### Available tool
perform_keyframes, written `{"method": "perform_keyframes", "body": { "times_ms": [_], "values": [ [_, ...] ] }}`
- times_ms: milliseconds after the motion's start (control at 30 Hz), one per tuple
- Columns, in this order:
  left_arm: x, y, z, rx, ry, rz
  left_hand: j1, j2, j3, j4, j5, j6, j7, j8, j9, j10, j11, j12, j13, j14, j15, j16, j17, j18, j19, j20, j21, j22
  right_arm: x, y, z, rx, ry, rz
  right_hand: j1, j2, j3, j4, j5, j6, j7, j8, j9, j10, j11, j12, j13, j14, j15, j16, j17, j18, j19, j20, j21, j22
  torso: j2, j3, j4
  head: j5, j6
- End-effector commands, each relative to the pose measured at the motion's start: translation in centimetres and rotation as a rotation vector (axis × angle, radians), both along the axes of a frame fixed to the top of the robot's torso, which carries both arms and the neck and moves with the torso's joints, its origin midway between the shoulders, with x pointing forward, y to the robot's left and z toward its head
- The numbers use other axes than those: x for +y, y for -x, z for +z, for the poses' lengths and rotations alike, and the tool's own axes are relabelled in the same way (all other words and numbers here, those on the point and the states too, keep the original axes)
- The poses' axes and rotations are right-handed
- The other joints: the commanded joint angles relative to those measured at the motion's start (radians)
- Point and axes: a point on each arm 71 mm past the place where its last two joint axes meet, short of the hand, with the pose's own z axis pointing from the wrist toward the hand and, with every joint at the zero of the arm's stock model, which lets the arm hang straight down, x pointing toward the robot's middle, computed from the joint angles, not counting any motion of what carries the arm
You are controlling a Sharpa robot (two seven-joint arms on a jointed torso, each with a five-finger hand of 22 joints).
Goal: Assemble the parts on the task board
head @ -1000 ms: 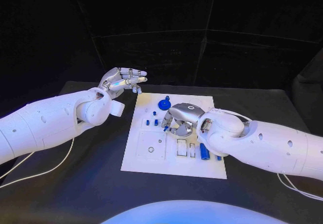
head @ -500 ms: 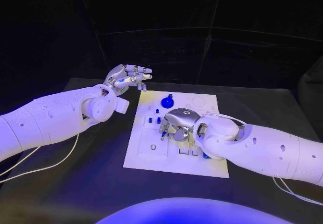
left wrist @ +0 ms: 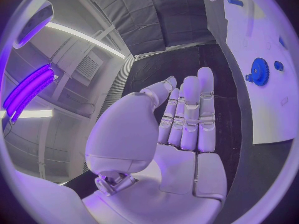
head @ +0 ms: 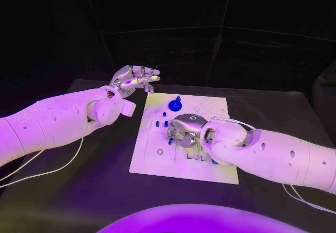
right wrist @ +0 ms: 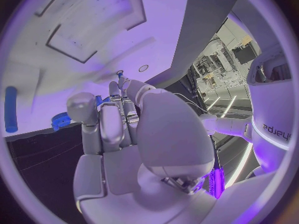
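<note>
The white task board [head: 158, 162] lies in the middle of the black table. A blue gear [head: 175, 105] stands near its far edge, with small blue pegs [head: 159, 124] just nearer. My right hand [head: 183, 128] is down on the board's middle, its fingers curled together and its thumb pinching a small blue part [right wrist: 99, 100]. In the right wrist view a blue rod [right wrist: 10, 109] lies on the board and the gear [right wrist: 60, 119] shows beyond the hand. My left hand [head: 136, 77] hovers off the board's far left corner, holding nothing, its fingers [left wrist: 187, 114] straight and side by side.
Rectangular slots and a round hole [head: 160, 151] mark the board's near half. White cables [head: 49, 170] trail across the table on the left. My right forearm [head: 273, 155] crosses the board's right edge. Black table [head: 91, 194] surrounds the board.
The camera has shifted a little. My right hand has edged slightly nearer along the board, still fingers-down. My left hand stays raised at the far left corner.
</note>
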Motion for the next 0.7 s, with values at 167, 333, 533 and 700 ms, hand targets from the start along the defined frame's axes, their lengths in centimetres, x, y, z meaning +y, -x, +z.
{"method": "perform_keyframes", "body": {
  "times_ms": [167, 333, 533, 700],
  "values": [
    [-0.13, -0.02, 0.15, -0.002, 0.011, -0.011, 0.003, -0.001, -0.002, -0.003, 0.004, -0.001, 0.005, 0.006, 0.0, -0.008, -0.001, 0.003, 0.001, -0.005, 0.002, -0.003, -0.001, 0.014, -0.007, -0.003, -0.004, -0.001, 0.22, 0.07, -0.25, 0.006, 0.036, 0.019, -0.014, 0.0, 0.005, 0.0, 0.007, 0.0, 0.004, -0.003, 0.001, -0.004, 0.004, -0.004, -0.001, 0.032, 0.0, 0.007, 0.0, -0.017, 0.006, -0.001, 0.005, 0.001, 0.0, -0.0004, -0.0001, 0.003, -0.003],
    [-0.09, -0.03, 0.14, -0.001, 0.011, -0.011, 0.003, -0.001, -0.002, -0.003, 0.004, -0.001, 0.005, 0.006, 0.0, -0.008, -0.001, 0.003, 0.001, -0.005, 0.002, -0.003, -0.001, 0.014, -0.007, -0.003, -0.004, -0.001, 0.34, 0.11, -0.39, 0.008, 0.05, 0.023, -0.015, 0.0, 0.005, 0.0, 0.007, 0.0, 0.005, -0.003, 0.001, -0.004, 0.005, -0.004, -0.001, 0.032, 0.0, 0.006, -0.001, -0.016, 0.006, -0.001, 0.005, 0.0, 0.0, -0.0005, 0.0002, 0.004, -0.004],
    [-0.03, -0.04, 0.13, 0.0, 0.01, -0.01, 0.003, -0.001, -0.002, -0.003, 0.004, -0.002, 0.005, 0.006, 0.0, -0.008, 0.0, 0.004, 0.001, -0.006, 0.002, -0.003, -0.001, 0.013, -0.007, -0.003, -0.004, -0.001, 0.53, 0.21, -0.49, -0.005, 0.056, 0.028, -0.034, -0.006, -0.001, 0.0, 0.009, -0.01, 0.007, -0.009, -0.001, -0.015, 0.008, -0.011, -0.004, 0.031, 0.003, 0.005, -0.005, -0.016, 0.003, 0.002, 0.004, -0.002, 0.0, -0.0005, -0.0001, 0.005, -0.005],
    [0.03, -0.07, 0.11, 0.001, 0.009, -0.009, 0.002, 0.0, -0.003, -0.003, 0.004, -0.003, 0.005, 0.006, 0.0, -0.009, 0.0, 0.005, 0.001, -0.006, 0.002, -0.003, -0.002, 0.013, -0.007, -0.003, -0.005, -0.001, 0.69, 0.34, -0.65, -0.01, 0.038, 0.033, -0.107, -0.045, -0.043, 0.024, 0.026, -0.102, 0.035, -0.018, -0.011, -0.097, 0.037, -0.055, -0.017, 0.024, 0.027, -0.005, -0.027, -0.011, -0.02, 0.021, -0.02, -0.043, -0.001, -0.0008, -0.0002, 0.005, -0.004]
  ]
}}
